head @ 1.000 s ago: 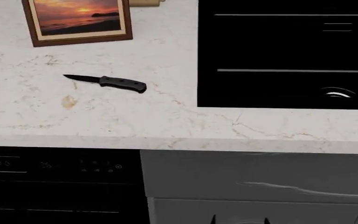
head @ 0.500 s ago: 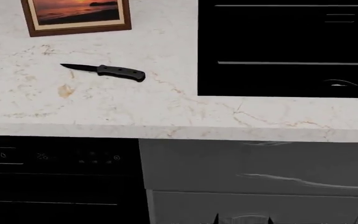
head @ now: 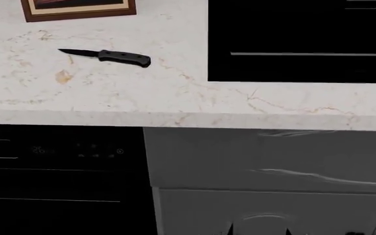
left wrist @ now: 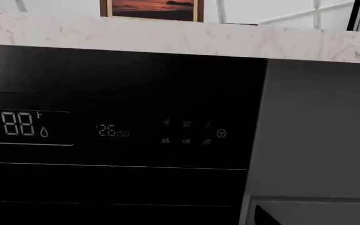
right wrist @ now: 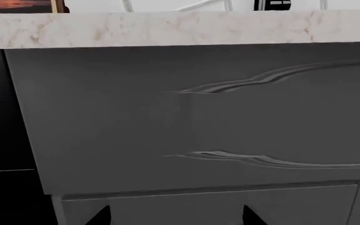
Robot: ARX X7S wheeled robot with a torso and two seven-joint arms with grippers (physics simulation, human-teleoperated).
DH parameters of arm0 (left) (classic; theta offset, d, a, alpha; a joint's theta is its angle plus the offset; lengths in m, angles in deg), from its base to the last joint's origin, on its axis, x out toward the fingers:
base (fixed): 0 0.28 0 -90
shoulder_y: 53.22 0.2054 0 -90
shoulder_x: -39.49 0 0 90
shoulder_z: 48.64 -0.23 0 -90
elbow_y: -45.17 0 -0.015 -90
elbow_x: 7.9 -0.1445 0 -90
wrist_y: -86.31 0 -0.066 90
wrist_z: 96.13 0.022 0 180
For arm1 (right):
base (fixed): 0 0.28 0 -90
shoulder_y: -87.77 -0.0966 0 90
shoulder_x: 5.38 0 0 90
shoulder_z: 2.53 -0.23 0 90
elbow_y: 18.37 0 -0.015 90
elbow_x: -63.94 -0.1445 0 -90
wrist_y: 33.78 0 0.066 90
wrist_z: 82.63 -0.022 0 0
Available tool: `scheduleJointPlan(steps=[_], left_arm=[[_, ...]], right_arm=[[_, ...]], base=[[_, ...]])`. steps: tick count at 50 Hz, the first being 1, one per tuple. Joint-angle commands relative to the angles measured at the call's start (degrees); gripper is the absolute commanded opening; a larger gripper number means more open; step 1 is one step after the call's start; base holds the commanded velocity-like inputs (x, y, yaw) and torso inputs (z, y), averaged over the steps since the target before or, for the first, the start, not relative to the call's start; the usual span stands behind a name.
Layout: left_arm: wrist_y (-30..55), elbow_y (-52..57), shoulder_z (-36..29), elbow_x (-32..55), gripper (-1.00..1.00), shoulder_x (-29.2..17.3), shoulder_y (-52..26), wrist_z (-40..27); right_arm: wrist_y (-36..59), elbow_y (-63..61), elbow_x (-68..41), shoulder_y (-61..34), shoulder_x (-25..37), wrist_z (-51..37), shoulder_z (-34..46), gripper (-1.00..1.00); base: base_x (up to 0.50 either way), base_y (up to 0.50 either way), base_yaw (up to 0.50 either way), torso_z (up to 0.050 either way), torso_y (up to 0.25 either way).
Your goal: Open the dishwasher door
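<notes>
Door (head: pixel 57 181) under worktop's (head: pixel 175 98) left front edge. Looks big, stiff, slippery. I'm not touching it yet. Can't tell pincers' state.

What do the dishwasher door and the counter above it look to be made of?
The dishwasher door looks like glossy black glass or polished plastic: flat, with pale lit icons showing through its top strip. The countertop looks like polished marble or a stone imitation: cream with tan veins.

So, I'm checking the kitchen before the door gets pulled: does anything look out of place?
Only the black-handled knife lying loose on the pale marble countertop. The glossy black dishwasher door sits shut, undamaged.
</notes>
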Motion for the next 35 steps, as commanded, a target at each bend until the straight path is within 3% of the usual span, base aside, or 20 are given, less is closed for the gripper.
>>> scheduleJointPlan(steps=[1,35], left_arm=[[0.27,0.51,-0.17,0.32,1.00,-0.41,0.25,-0.44],[0.28,0.31,-1.45,-0.16,1.00,-1.12,0.14,-1.59]], right_arm=[[0.15,-0.05,-0.14,-0.21,0.18,-0.51,0.36,1.00],[-1.16,0.31,-1.40,0.18,0.82,-1.29,0.83,1.00]], base=[[0.00,0.00,0.00,-0.050,0.000],[0.00,0.00,0.00,-0.050,0.000]])
